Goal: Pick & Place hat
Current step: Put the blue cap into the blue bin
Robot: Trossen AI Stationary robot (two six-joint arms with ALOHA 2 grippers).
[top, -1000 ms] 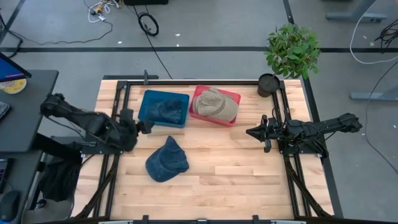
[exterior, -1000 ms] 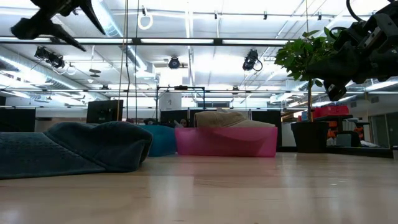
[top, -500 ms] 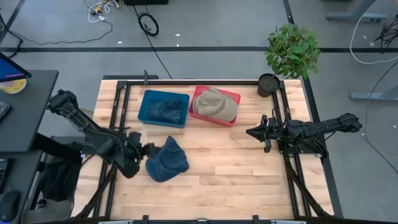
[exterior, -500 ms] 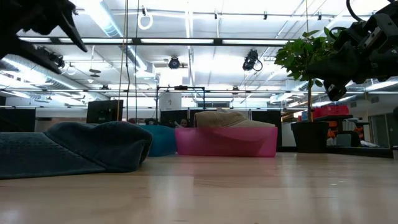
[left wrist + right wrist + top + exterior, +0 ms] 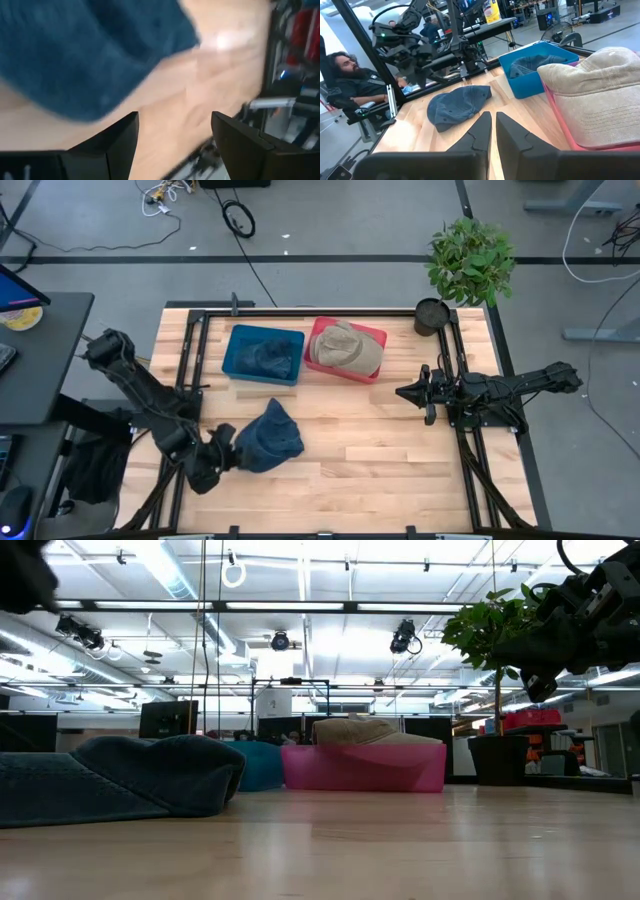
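A dark blue hat (image 5: 270, 436) lies crumpled on the wooden table, toward its near left. My left gripper (image 5: 227, 447) is open and low at the hat's left edge. In the left wrist view the blue hat (image 5: 85, 50) is at the upper left, with bare table just ahead of the left gripper (image 5: 175, 137), and no finger touches it. My right gripper (image 5: 405, 392) is shut and waits above the table's right side, pointing left; the right wrist view shows the right gripper (image 5: 493, 131) and the hat (image 5: 457, 102) beyond it. In the low view the hat (image 5: 120, 780) rests flat on the table.
A blue bin (image 5: 264, 354) holding dark cloth and a pink bin (image 5: 372, 338) holding a beige cap (image 5: 345, 348) stand at the far edge. A potted plant (image 5: 468, 265) is at the far right corner. A person (image 5: 342, 67) sits beyond the table's left side.
My left arm has swung from beside the blue bin toward the table's near edge and moved down, ending at the blue hat's left edge. In the low view it has partly left the picture at the top left. The hat and my right arm have kept still.
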